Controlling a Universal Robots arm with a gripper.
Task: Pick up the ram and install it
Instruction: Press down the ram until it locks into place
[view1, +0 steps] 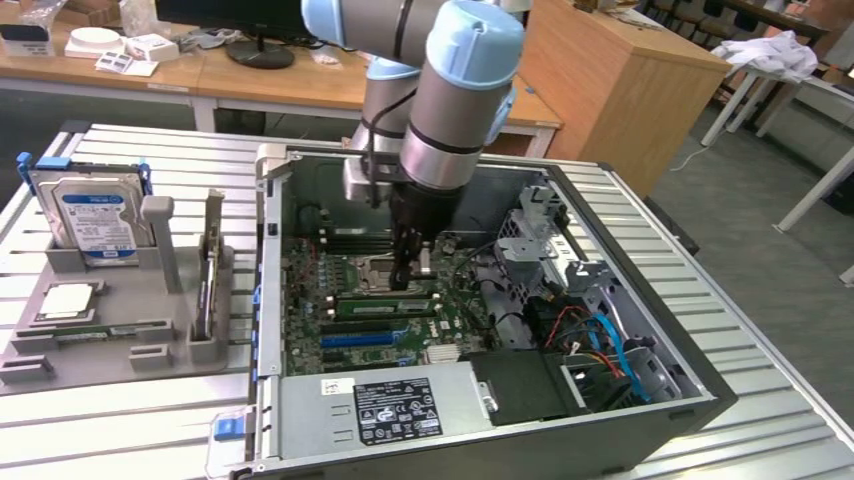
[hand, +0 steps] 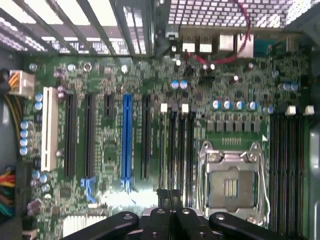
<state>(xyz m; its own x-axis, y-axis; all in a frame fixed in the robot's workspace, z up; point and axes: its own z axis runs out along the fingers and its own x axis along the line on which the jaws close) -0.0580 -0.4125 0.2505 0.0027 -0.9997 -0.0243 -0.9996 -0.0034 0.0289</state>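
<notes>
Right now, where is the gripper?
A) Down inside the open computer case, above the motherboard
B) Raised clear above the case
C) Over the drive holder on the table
A: in the exterior view the gripper reaches down inside the computer case, just above the motherboard.

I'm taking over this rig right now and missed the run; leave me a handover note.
Gripper: shut, nothing visibly held, low inside the PC case over the motherboard.
Ram: a green stick lies along the memory slots beside the CPU socket, close by the gripper.
Done: ram appears to be at its slot.
Left: cannot tell whether it is fully seated; check that.
</notes>
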